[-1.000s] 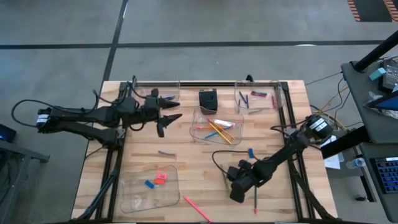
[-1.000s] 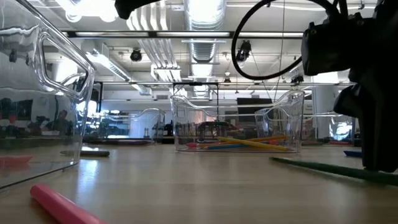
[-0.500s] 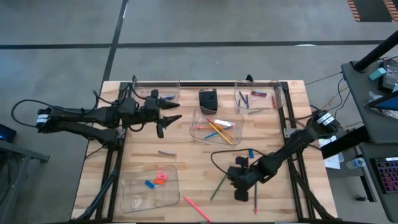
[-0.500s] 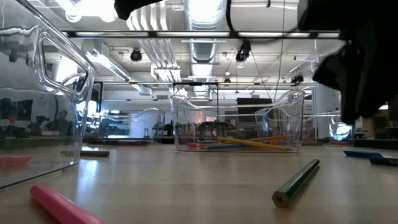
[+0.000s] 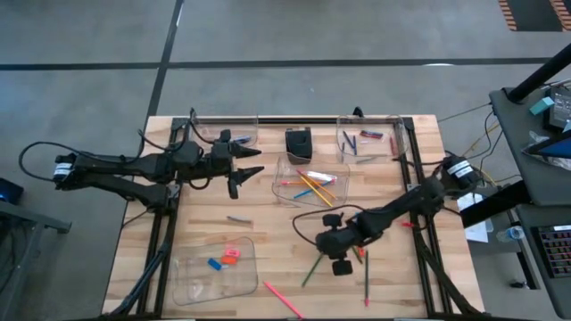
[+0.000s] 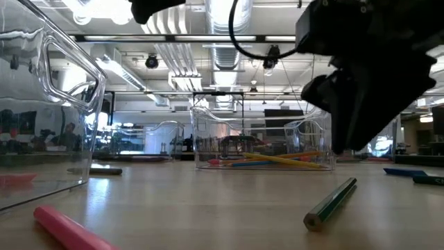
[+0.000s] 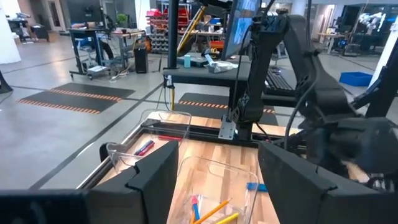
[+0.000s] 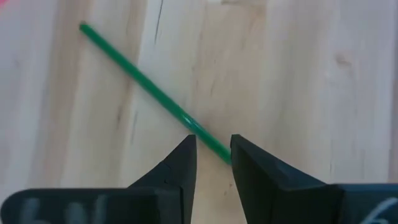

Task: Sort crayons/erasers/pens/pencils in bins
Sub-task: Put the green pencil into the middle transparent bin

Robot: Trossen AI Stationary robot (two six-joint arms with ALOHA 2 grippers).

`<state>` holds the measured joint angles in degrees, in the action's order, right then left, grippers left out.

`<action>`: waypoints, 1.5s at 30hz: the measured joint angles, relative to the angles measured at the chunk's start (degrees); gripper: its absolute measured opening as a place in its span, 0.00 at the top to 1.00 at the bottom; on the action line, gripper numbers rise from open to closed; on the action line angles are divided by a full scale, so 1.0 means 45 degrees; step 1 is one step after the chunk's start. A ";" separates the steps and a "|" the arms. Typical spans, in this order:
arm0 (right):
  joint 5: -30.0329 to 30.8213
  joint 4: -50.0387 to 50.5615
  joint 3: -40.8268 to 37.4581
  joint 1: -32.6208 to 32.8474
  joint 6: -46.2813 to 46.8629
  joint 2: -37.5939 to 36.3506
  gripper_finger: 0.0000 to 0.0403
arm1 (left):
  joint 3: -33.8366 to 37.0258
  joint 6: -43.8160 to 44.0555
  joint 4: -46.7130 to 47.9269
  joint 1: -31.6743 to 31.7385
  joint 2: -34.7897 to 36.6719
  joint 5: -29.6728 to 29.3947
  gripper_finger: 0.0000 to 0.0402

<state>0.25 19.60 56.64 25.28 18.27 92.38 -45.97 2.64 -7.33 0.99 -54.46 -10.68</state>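
Hovering right pincer (image 8: pixel 212 155) over green pencil (image 8: pixel 149 94) — fingers apart.

We're in a big industrial robotics lab: polished concrete floor (image 5: pixel 357 31) with dark seams, hazard-striped floor markings (image 7: pixel 68 99), exposed silver ductwork (image 6: pixel 225 48) and strip lights overhead. Workbenches (image 7: pixel 102 37) loaded with gear line the hall, and a butcher-block table (image 5: pixel 268 236) sits centre stage.

table (image 5: pixel 268 232): pale matt wood; bins (image 5: pixel 214 267): clear glossy plastic
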 joint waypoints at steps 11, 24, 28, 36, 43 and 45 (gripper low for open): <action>-0.0159 -0.0146 0.0058 -0.0117 -0.1092 0.1609 0.78 | 0.0008 0.0003 0.0039 -0.0010 0.0049 0.0230 0.48; -0.0164 -0.0261 0.0039 -0.0107 -0.0352 0.3110 0.95 | 0.0001 0.0008 0.0000 0.0000 0.0032 0.0313 0.48; -0.0154 -0.0292 0.0024 -0.0107 0.0015 0.3077 0.98 | -0.0035 0.0008 -0.0001 0.0000 0.0034 0.0317 0.48; 0.0480 -0.0124 0.0096 -0.0099 0.0573 0.1097 0.98 | 0.0004 0.0013 0.0019 0.0000 0.0034 0.0317 0.48; 0.2292 0.0709 0.0116 -0.0183 0.0374 -0.1466 0.98 | 0.0004 0.0014 0.0013 0.0000 0.0034 0.0323 0.48; 0.2849 0.0943 0.0092 -0.0216 0.0253 -0.2141 0.98 | 0.0004 0.0018 0.0015 0.0000 0.0034 0.0324 0.48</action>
<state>13.07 23.84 57.06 24.31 19.41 82.75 -45.95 2.72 -7.27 0.99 -54.30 -9.23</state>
